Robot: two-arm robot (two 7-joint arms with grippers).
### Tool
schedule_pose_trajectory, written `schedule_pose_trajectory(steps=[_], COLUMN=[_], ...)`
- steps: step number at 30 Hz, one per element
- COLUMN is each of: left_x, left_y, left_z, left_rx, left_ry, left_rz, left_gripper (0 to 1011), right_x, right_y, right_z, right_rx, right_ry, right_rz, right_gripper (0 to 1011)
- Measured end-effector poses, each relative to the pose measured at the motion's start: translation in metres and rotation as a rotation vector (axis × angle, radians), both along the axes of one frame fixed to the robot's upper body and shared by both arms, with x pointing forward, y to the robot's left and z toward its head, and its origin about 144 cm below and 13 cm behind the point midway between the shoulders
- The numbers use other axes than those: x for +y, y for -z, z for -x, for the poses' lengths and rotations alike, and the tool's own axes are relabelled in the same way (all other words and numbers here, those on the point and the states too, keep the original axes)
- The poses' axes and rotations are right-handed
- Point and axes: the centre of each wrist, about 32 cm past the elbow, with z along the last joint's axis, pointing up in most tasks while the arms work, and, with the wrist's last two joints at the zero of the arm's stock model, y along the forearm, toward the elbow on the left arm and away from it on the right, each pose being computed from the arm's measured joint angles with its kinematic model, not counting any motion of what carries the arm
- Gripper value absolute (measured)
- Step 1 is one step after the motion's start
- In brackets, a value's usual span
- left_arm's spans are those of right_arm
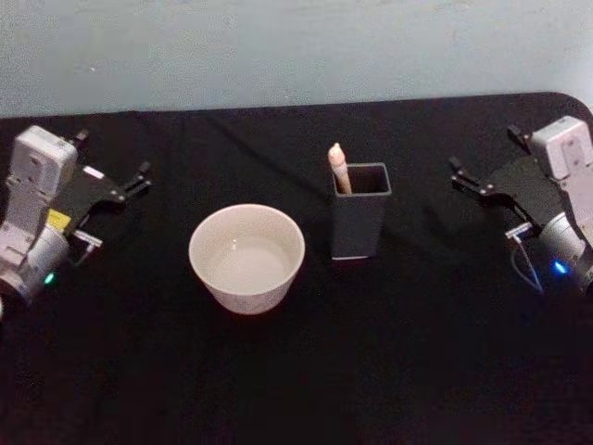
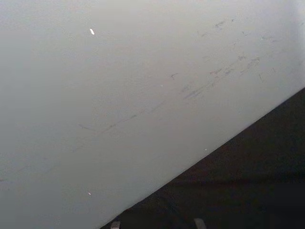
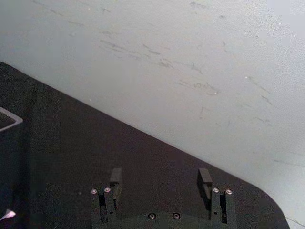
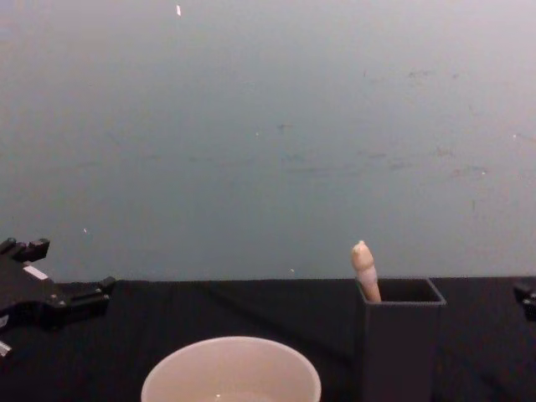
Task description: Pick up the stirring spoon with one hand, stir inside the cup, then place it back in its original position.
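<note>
Pickup comes next: the stirring spoon [image 1: 339, 169] stands in its holder [image 1: 358, 227]. Left gripper [image 1: 111, 156] and right gripper [image 3: 159, 177] are spread wide, empty; one must grab it.

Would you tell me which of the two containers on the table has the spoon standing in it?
The dark grey square holder, right of the cream cup: the stirring spoon stands in it, beige handle poking out; the cup holds none.
</note>
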Motion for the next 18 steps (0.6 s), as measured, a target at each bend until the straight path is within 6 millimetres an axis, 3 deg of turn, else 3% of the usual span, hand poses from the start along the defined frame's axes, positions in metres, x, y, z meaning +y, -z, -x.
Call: schedule_pose_trajectory(steps=[18], left_x=[0.0000], left_y=[0.0000], left_z=[0.0000], left_rx=[0.000], left_ry=[0.000], left_rz=[0.000], left_gripper=[1001], right_x=[0.0000], right_y=[-0.0007], right_z=[0.0007], right_rx=[-0.001], right_ry=[-0.002], right_rz=[-0.003], right_gripper=[1002])
